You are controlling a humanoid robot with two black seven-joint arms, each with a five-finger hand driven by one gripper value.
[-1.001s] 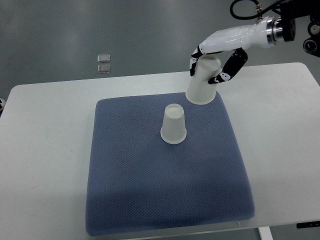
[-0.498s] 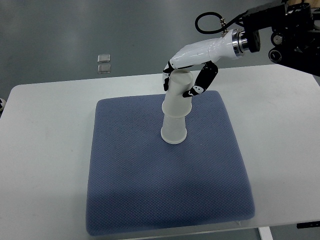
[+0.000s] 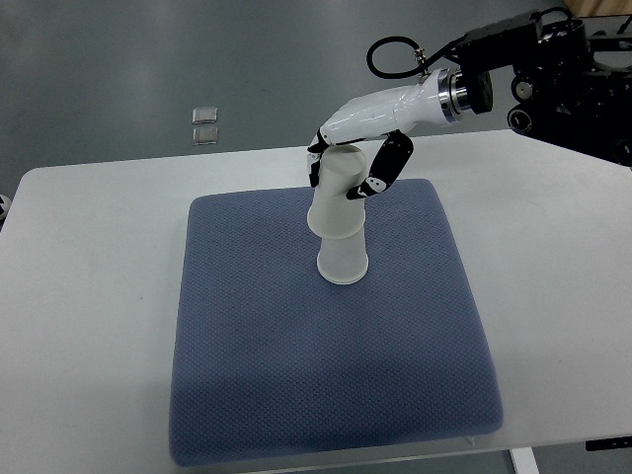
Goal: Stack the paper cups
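White bench (image 3: 89, 296) carries one blue mat (image 3: 326, 365); two paper cups: right robot hand (image 3: 357, 158) grasping upper cup (image 3: 336, 202), tilted toward 1 o'clock over standing cup (image 3: 343, 262)

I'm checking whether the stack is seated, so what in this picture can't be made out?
Top view only:
- How far the held cup sits over the lower cup: the held cup's own wall hides the lower cup's top.
- Right robot hand: its palm side is hidden by the cup.
- Two small objects on the floor: too small to identify.
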